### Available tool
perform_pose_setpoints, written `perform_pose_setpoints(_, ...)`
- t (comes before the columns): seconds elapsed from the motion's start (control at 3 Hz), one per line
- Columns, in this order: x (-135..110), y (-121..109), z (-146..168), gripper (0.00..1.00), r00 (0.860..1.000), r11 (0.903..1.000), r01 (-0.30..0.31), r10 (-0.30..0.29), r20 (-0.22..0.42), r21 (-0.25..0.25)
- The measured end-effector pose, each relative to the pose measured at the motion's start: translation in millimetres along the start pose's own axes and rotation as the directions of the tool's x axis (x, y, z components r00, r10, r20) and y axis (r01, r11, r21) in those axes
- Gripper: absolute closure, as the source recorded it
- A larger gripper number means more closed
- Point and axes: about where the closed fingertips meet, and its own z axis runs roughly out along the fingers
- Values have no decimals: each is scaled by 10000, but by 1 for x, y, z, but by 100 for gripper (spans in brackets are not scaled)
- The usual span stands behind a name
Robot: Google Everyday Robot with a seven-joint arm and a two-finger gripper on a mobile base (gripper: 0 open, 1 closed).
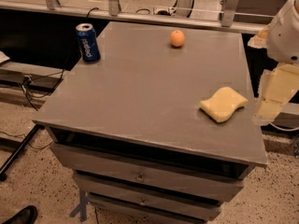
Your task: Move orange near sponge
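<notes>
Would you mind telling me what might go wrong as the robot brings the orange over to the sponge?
The orange is round and sits near the far edge of the table, so a glancing touch might roll it off. The hand hangs beyond the table's right side, next to the sponge, which lies close to that edge; sweeping inward could push the sponge.

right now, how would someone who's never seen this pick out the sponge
On top of the grey drawer cabinet, look near the right edge, beside the gripper hanging off that side. The sponge lies there: flat, pale yellow, wavy-edged, unlike the round orange and blue can at the back.
</notes>
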Motion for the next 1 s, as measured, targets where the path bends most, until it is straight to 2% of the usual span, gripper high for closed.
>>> perform_pose_setpoints(0.33,0,0,0,0,10000,10000,0,0,1,3)
perform_pose_setpoints(0.67,-9,-16,23,0,9999,9999,16,-18,115,172)
perform_pose_setpoints(1.0,-25,-61,59,0,9976,9972,-392,354,592,642)
